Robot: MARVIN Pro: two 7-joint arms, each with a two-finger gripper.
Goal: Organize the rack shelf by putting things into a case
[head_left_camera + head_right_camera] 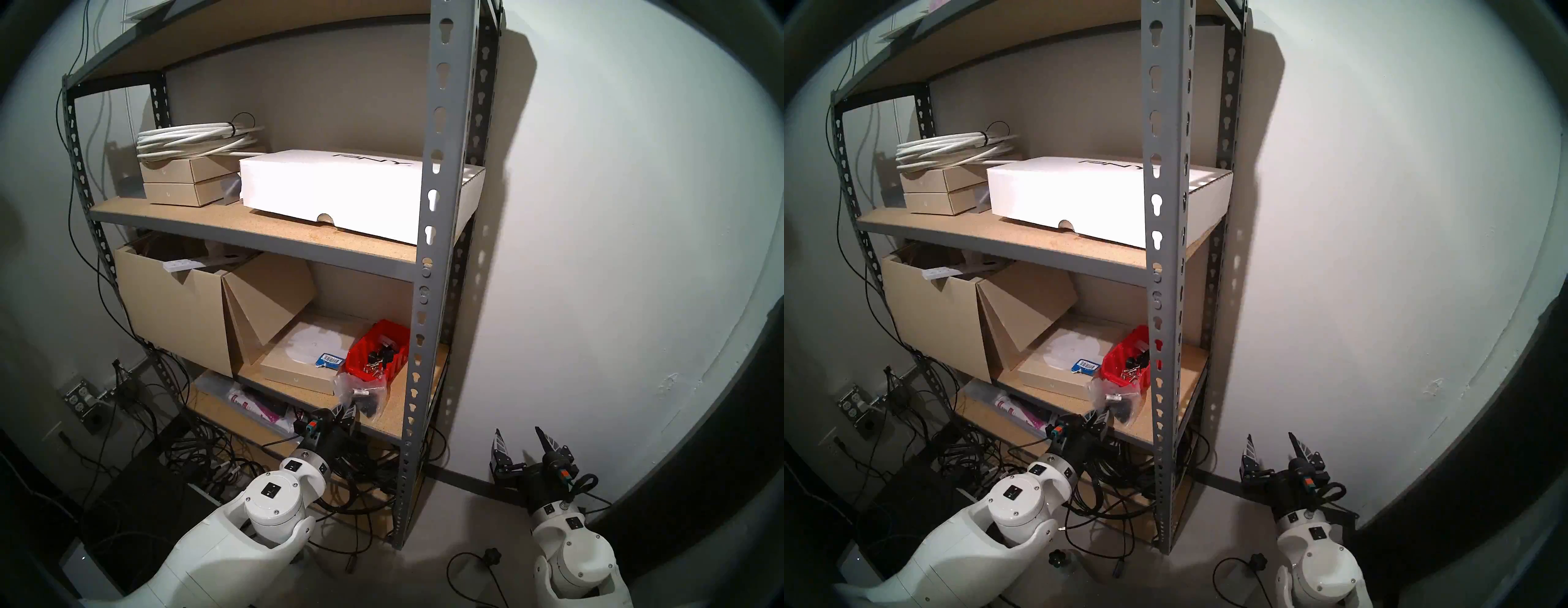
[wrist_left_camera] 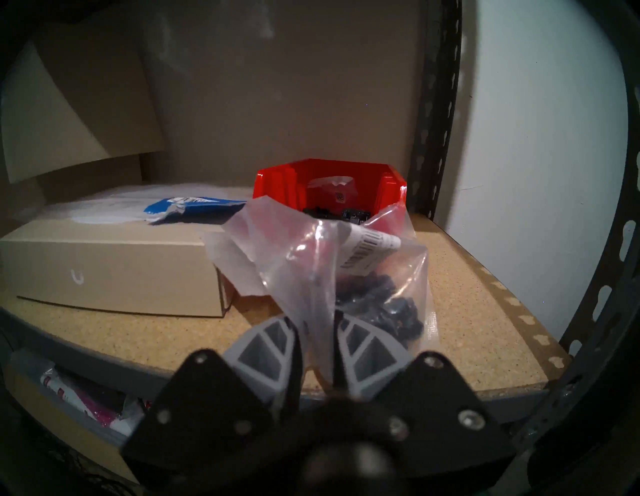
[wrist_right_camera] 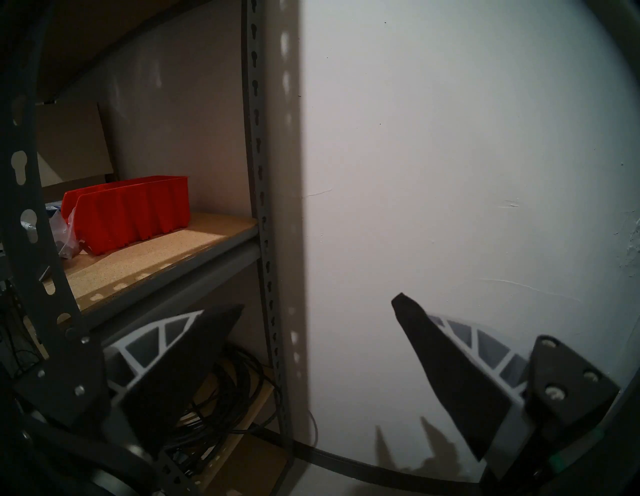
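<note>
The left gripper point(image 2: 317, 332) sits at the front edge of the shelf point(image 2: 460, 311), its two fingers drawn narrow and pinched on the near flap of the clear bag point(image 2: 332, 270); the bag rests on the board with its dark knobs bunched low and to the right of the fingers, its loose mouth standing up toward the back. The red bin point(image 2: 391, 187) stands directly behind the bag, farther into the shelf and a little to the right, its long axis running front to back, its open top already holding small parts; bag and bin look close to touching in the head view, where the bag point(image 1: 360, 392) lies just in front of the bin point(image 1: 379, 350). So the coming move seems to be a lift and a push straight inward over the bin's near wall. The flat tan box point(image 2: 114, 263) lies just left of the bag. The right gripper point(image 1: 524, 446) hangs wide apart and empty outside the rack, well off; the left arm is plainly the nearer.
</note>
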